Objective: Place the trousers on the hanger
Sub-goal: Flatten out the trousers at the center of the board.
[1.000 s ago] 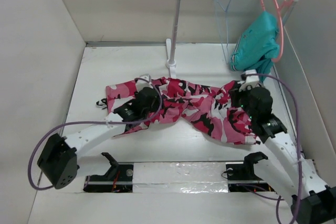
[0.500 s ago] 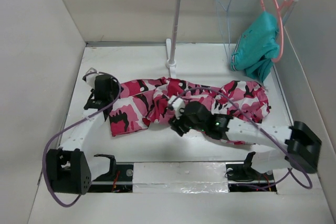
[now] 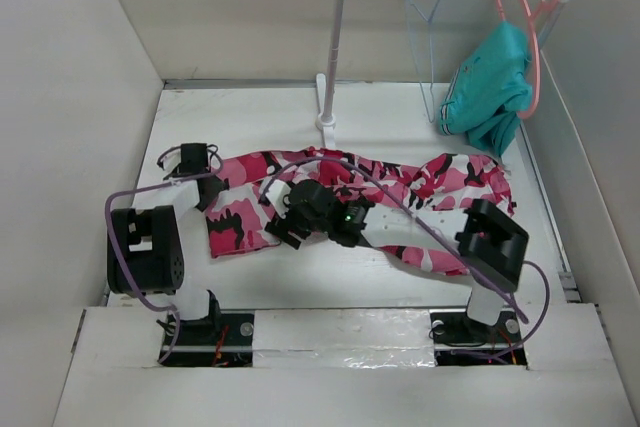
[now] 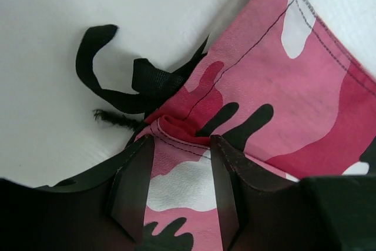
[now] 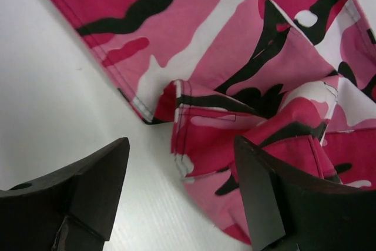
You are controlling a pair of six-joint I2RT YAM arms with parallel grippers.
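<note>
The pink, white and black camouflage trousers (image 3: 400, 192) lie spread across the table, also seen as trousers (image 4: 294, 98) and trousers (image 5: 235, 69). My left gripper (image 3: 208, 187) is at their left end. In the left wrist view the left gripper (image 4: 181, 145) is open, and its fingers (image 4: 132, 186) straddle the bunched cloth edge beside a black drawstring (image 4: 111, 80). My right gripper (image 3: 284, 232) hovers over the trousers' near edge at mid-table. The right gripper (image 5: 181, 145) is wide open and holds nothing. The pale-blue hanger (image 3: 430, 57) hangs bare on the rail.
A white rack (image 3: 335, 47) stands at the back of the table. A teal garment (image 3: 490, 82) on a coral hanger (image 3: 535, 47) hangs at the rail's right end. Pale walls close in the left, back and right sides.
My right gripper let go of the cloth, opened wide and swept from the right end to mid-table. The left gripper went to the trousers' left end and its jaws have narrowed. The trousers lie flatter.
</note>
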